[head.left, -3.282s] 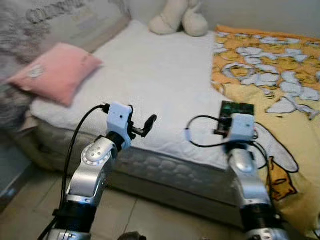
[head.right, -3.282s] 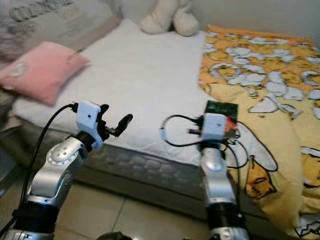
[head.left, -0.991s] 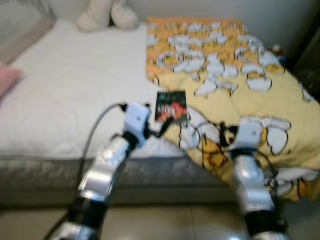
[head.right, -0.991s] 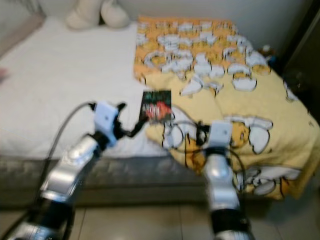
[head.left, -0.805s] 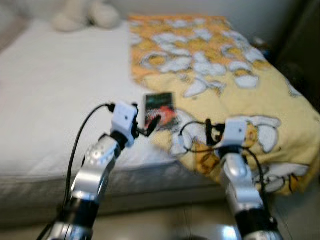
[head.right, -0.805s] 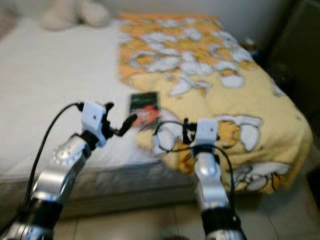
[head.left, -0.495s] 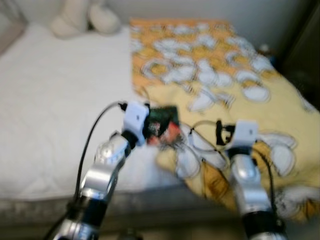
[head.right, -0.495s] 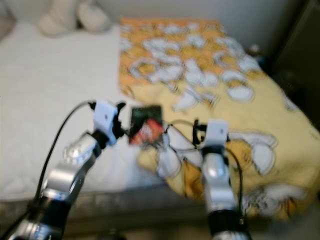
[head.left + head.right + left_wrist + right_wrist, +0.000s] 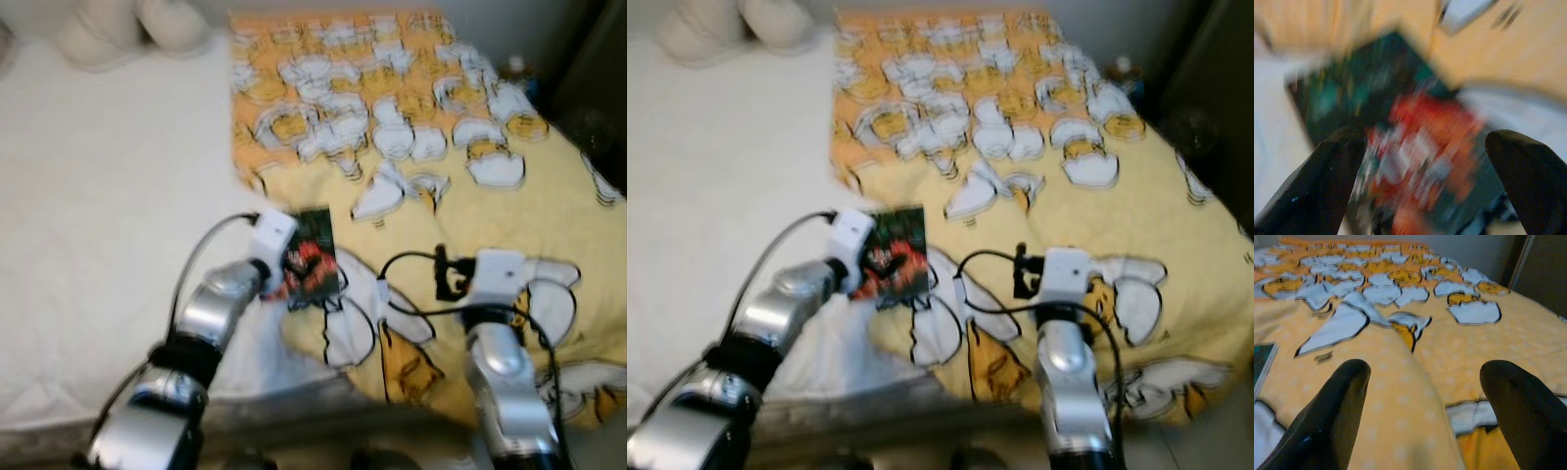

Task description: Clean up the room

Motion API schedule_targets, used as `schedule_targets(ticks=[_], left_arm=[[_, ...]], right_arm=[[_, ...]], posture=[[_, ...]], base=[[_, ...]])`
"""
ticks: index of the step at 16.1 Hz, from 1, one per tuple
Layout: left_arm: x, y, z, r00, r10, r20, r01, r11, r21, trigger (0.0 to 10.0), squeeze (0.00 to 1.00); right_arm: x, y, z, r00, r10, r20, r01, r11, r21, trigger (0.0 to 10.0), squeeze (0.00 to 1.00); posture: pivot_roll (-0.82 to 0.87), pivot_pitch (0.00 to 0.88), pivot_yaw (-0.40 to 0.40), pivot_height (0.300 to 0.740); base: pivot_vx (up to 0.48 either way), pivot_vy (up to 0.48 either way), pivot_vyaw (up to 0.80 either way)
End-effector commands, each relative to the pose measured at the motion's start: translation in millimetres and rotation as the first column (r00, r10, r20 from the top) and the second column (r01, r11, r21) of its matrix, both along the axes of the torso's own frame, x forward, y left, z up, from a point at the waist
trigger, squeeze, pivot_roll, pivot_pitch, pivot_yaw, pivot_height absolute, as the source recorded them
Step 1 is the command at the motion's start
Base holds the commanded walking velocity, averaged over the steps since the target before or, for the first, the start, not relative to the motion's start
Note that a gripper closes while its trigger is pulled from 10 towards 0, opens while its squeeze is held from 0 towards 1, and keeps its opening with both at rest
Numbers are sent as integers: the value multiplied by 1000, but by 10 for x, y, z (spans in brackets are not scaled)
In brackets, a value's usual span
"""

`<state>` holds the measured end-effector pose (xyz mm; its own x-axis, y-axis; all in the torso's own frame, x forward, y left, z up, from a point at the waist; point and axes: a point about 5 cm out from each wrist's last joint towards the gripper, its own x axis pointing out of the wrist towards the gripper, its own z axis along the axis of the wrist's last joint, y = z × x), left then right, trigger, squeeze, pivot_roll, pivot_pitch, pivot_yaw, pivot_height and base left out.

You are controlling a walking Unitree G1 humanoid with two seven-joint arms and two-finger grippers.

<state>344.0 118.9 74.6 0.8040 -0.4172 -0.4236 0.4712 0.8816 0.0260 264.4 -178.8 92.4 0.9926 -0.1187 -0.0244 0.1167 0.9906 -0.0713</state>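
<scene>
**Left tool at the book on the bed**

Eye views: the dark book point(image 9: 312, 258) lies on the bed point(image 9: 88, 186), at the yellow blanket's point(image 9: 431, 166) edge.

Left wrist view: the left tool point(image 9: 1425, 161) is wide open over the book.

Right wrist view: the right tool point(image 9: 1425, 396) hangs open above the blanket, holding nothing.

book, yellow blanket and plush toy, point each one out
book point(image 9: 313, 259), left eye view, on its dark cover
yellow blanket point(image 9: 411, 108), left eye view, on its patterned top
plush toy point(image 9: 98, 34), left eye view, on its cream body

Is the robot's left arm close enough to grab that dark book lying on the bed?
Probably yes. The left gripper is open right over the book, which lies at the blanket's edge with nothing on top.
</scene>
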Motion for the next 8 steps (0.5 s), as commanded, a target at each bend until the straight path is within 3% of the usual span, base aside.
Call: schedule_targets(ticks=[1,3,7,8], left_arm=[[-4,101,-78,999,48,-26,-47,998,32,10000,0],[42,193,-70,995,97,-27,-96,995,39,10000,0],[130,319,-17,984,176,-35,-176,984,-6,10000,0],[133,358,-32,972,225,-75,-230,970,-74,10000,0]], right_arm=[[-47,35,65,1000,28,9,-28,1000,8,10000,0],[-233,120,64,992,123,-10,-122,989,80,10000,0],[-415,259,-76,955,270,-121,-249,954,166,10000,0],[-457,296,-74,940,310,-141,-283,942,179,10000,0]], posture=[[-87,242,35,740],[-131,293,43,740],[-137,320,38,740],[-140,326,36,740]], base=[[0,0,0],[0,0,0],[0,0,0],[0,0,0]])
